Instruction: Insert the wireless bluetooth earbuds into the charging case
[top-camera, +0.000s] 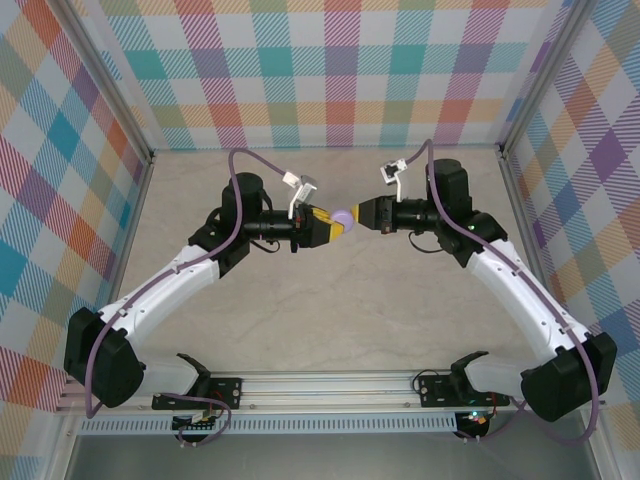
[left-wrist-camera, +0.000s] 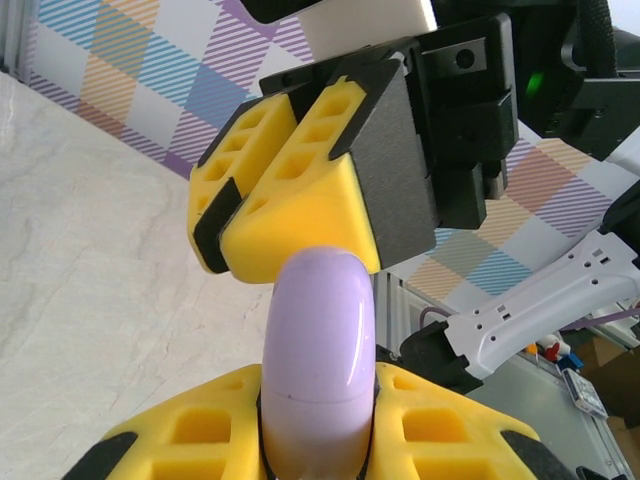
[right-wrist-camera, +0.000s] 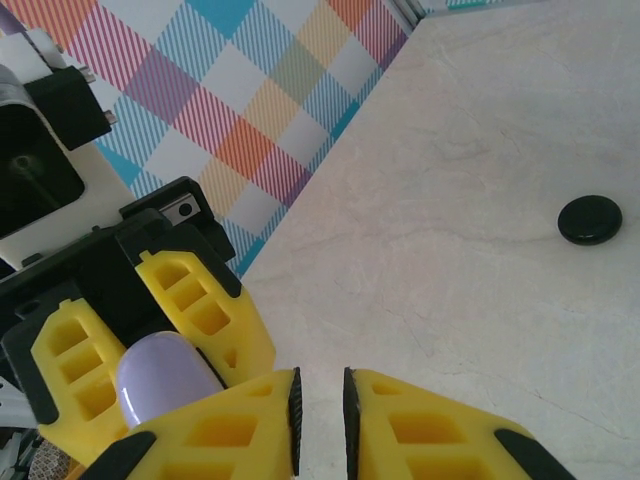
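My left gripper (top-camera: 338, 223) is shut on a lilac, rounded charging case (left-wrist-camera: 318, 350), held in mid-air above the table with its lid closed. In the right wrist view the same case (right-wrist-camera: 160, 375) sits between the left gripper's yellow fingers (right-wrist-camera: 205, 305). My right gripper (right-wrist-camera: 320, 405) faces it tip to tip, almost touching the case's top. Its jaws stand a narrow gap apart with nothing between them. From above, the case (top-camera: 344, 216) shows between both grippers, the right gripper (top-camera: 363, 214) just right of it. The earbuds are out of view.
A black round puck (right-wrist-camera: 590, 220) lies alone on the pale marble-look table (right-wrist-camera: 480, 150). Checked walls (top-camera: 330, 70) enclose the table at the back and sides. The arms' bases and a metal rail (top-camera: 320, 385) run along the near edge.
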